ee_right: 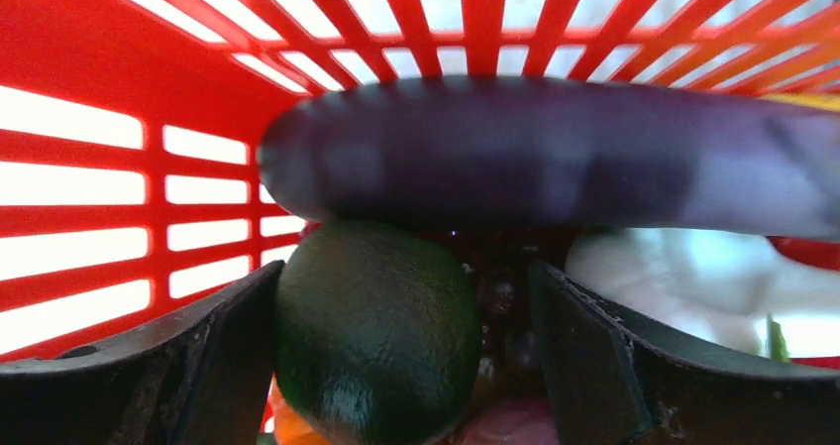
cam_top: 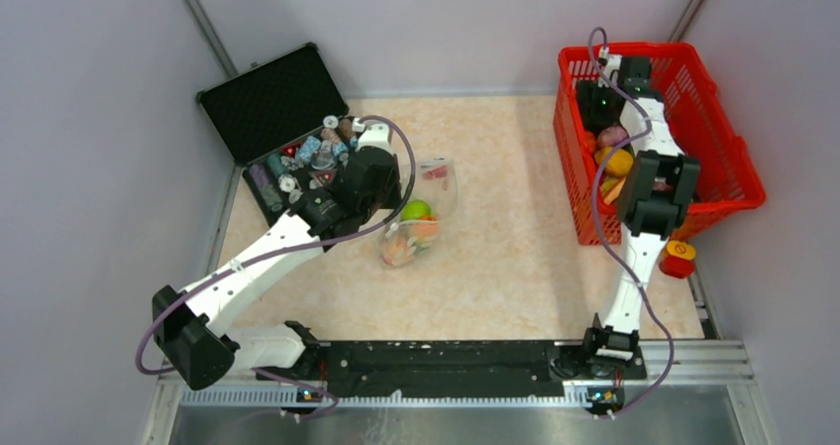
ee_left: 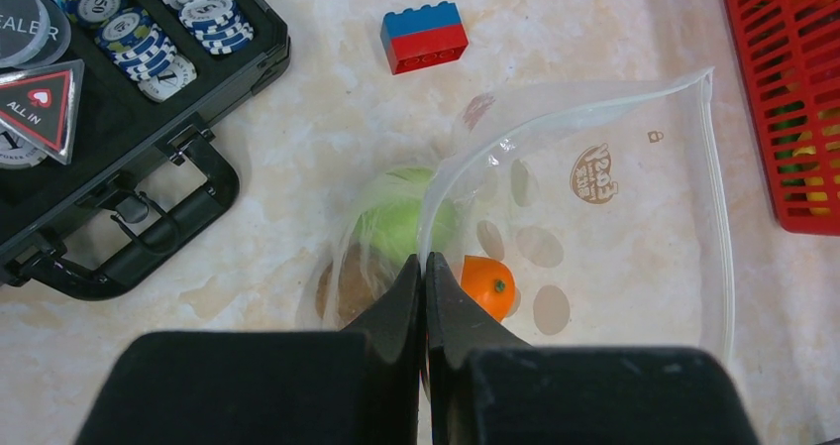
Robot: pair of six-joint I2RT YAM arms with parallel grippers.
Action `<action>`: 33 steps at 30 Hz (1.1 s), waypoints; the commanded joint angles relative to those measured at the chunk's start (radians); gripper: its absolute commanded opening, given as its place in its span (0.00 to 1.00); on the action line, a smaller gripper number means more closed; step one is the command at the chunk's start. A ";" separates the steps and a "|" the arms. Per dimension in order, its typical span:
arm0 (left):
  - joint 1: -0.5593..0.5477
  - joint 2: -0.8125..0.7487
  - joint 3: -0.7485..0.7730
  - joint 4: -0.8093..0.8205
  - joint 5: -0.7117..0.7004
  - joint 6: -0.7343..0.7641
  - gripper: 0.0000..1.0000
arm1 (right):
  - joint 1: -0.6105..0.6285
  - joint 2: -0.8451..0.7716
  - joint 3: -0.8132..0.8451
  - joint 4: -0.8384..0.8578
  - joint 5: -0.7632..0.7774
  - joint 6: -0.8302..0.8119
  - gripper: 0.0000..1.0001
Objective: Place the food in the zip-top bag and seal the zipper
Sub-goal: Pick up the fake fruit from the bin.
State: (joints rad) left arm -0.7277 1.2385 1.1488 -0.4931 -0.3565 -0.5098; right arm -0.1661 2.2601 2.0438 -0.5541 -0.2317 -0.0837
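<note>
Desk [cam_top: 515,267] count
One zip-top bag [ee_left: 614,167], one red basket [cam_top: 733,167], one black case [cam_top: 267,103], one toy brick [ee_left: 424,37]; one green fruit [ee_left: 396,217] and one orange [ee_left: 487,284] inside the bag.

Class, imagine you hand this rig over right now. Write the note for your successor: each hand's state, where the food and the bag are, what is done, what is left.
Left hand: shut on the lip of the zip-top bag, which is held upright with its mouth open.
Right hand: open, inside the red basket, jaws either side of a dark green piece, below the purple eggplant.
Done: green round fruit and orange are in the bag.
Left: bring the basket's food to the bag, then press the zipper shut.
</note>
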 commanded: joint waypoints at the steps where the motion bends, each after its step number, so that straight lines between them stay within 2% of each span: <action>1: 0.004 -0.012 0.041 0.013 -0.009 0.012 0.00 | -0.012 -0.059 -0.076 0.006 -0.006 -0.044 0.89; 3: 0.006 -0.017 0.044 0.004 -0.024 0.014 0.00 | -0.013 -0.056 -0.064 -0.020 -0.107 -0.079 0.89; 4: 0.008 -0.020 0.045 0.004 -0.030 0.016 0.00 | -0.013 -0.051 -0.057 0.007 -0.070 -0.046 0.86; 6: 0.011 -0.027 0.046 0.007 -0.035 0.019 0.00 | -0.024 -0.047 -0.069 0.058 -0.025 0.020 0.73; 8: 0.012 -0.033 0.050 0.004 -0.032 0.019 0.00 | -0.045 -0.057 -0.095 0.110 -0.072 0.069 0.58; 14: 0.015 -0.048 0.037 -0.006 -0.014 0.004 0.00 | -0.099 -0.222 -0.320 0.389 -0.257 0.259 0.29; 26: 0.023 -0.075 0.013 0.007 0.050 -0.003 0.00 | -0.212 -0.485 -0.609 0.704 -0.401 0.521 0.27; 28: 0.032 -0.070 0.015 0.011 0.110 -0.006 0.00 | -0.251 -0.522 -0.692 0.838 -0.479 0.643 0.27; 31: 0.040 -0.065 0.026 -0.001 0.162 -0.026 0.00 | -0.305 -0.555 -0.833 1.115 -0.604 0.932 0.27; 33: 0.042 -0.074 0.018 0.009 0.187 -0.029 0.00 | -0.317 -0.577 -0.869 1.196 -0.668 0.987 0.28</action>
State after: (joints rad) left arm -0.6941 1.1927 1.1542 -0.5072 -0.2501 -0.5167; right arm -0.4442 1.7390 1.2510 0.3176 -0.7197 0.6247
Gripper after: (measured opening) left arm 0.002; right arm 0.627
